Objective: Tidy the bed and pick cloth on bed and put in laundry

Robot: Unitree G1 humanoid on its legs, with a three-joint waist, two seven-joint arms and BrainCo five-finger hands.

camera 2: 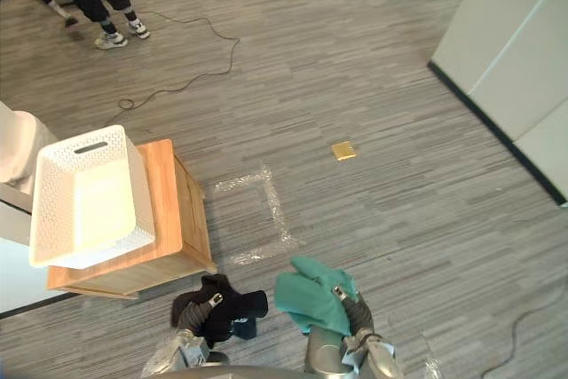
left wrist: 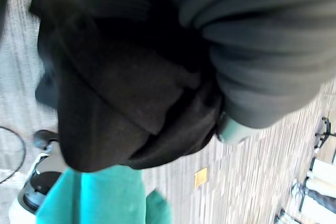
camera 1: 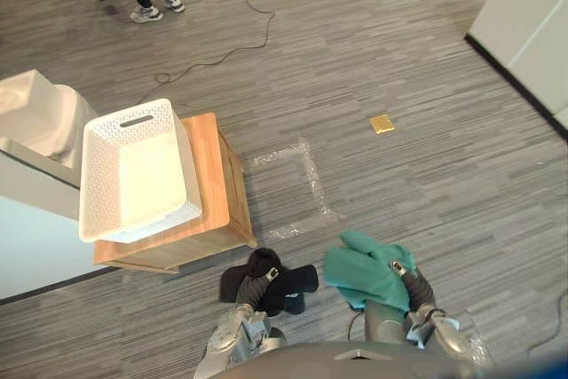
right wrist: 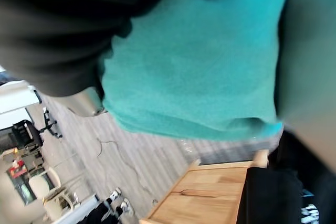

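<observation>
Cloth hangs low in the frame, near the middle. A teal cloth [camera 1: 368, 272] is in the right hand [camera 1: 415, 288]. A black cloth [camera 1: 288, 281] is in the left hand [camera 1: 256, 287], just beside it. Each hand is closed on its cloth. A white basket [camera 1: 96, 175] sits on a wooden desk [camera 1: 217, 184] at the left. A person's shoes [camera 1: 146, 13] show at the upper left.

Silver-grey arms [camera 1: 234, 335]; dark ribbed wrist covers [camera 1: 420, 291]
</observation>
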